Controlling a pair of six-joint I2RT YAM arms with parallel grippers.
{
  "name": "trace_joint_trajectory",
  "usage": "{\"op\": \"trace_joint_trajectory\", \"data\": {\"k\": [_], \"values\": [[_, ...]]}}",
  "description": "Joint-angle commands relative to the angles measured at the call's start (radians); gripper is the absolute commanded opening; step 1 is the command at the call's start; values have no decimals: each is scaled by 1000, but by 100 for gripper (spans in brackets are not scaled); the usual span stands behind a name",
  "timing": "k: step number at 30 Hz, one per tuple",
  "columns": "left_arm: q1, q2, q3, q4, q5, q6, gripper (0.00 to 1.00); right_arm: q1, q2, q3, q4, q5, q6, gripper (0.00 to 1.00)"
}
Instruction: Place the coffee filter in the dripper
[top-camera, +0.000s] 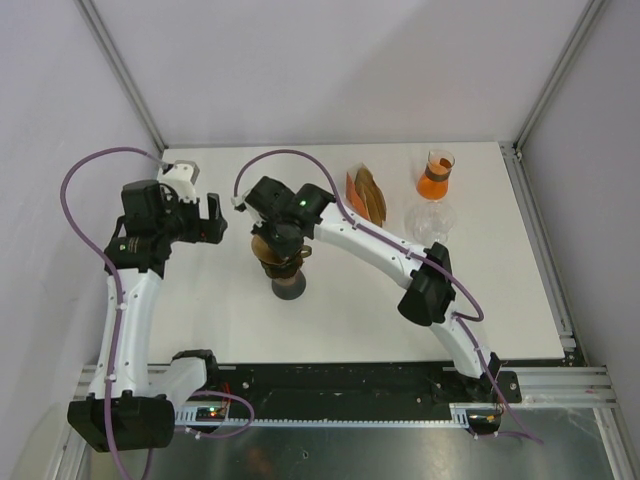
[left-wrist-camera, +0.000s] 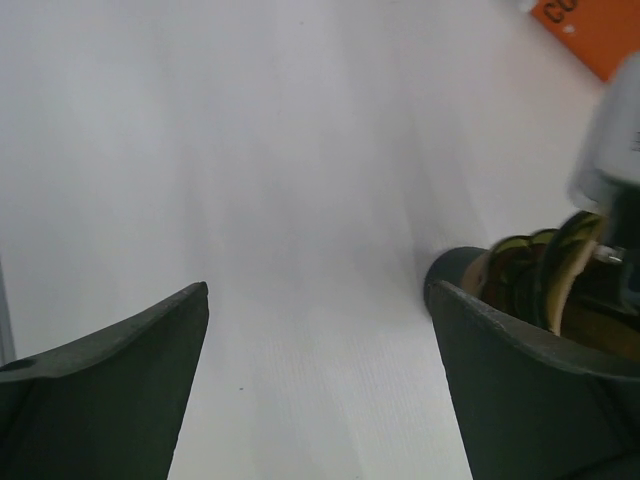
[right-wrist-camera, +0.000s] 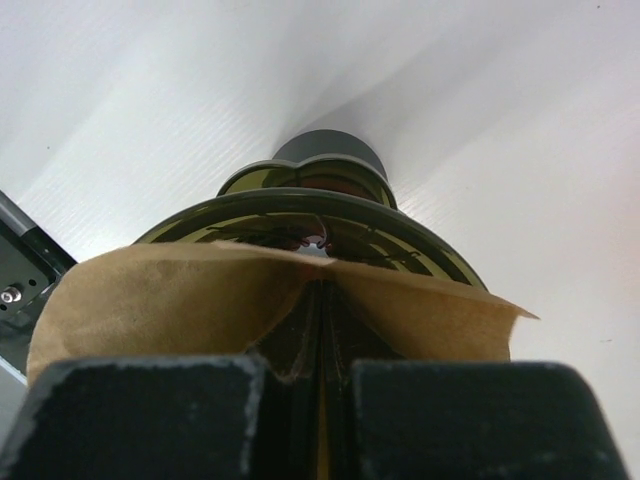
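Note:
My right gripper (top-camera: 281, 246) is shut on a brown paper coffee filter (right-wrist-camera: 180, 300) and holds it right over the dark, ribbed dripper (right-wrist-camera: 310, 215). The filter's edge spreads across the dripper's rim. In the top view the dripper (top-camera: 287, 282) stands on a dark base at the table's middle left, mostly hidden under the right gripper. My left gripper (top-camera: 205, 220) is open and empty, just left of the dripper. The dripper (left-wrist-camera: 520, 270) also shows at the right edge of the left wrist view.
A stack of brown filters (top-camera: 368, 195) lies at the back middle. A glass flask of orange liquid (top-camera: 435, 175) and a clear glass piece (top-camera: 430, 220) stand at the back right. An orange object (left-wrist-camera: 590, 30) shows in the left wrist view.

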Motion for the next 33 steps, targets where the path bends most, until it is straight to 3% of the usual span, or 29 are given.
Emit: {"op": "trace_joint_trajectory", "data": {"k": [1,6,17,21,25,31,33], "values": [[10,-47,-3,-11,193,-23,94,5,-49,50,24,31,-20,0],[-1,-44,-3,-33,313,-48,84,6,-79,45,44,34,-23,0],[-33,-33,-16,-40,387,-51,79,11,-148,24,95,35,-29,0],[-51,-30,-23,-41,393,-51,77,12,-171,25,98,33,-24,5],[-58,-23,-2,-40,375,-42,78,13,-249,2,132,-2,-14,16],[-58,-19,48,-41,318,-27,84,13,-515,-259,320,-42,-52,30],[-56,-15,53,-41,296,-26,85,14,-641,-465,441,-61,-102,32]]}}
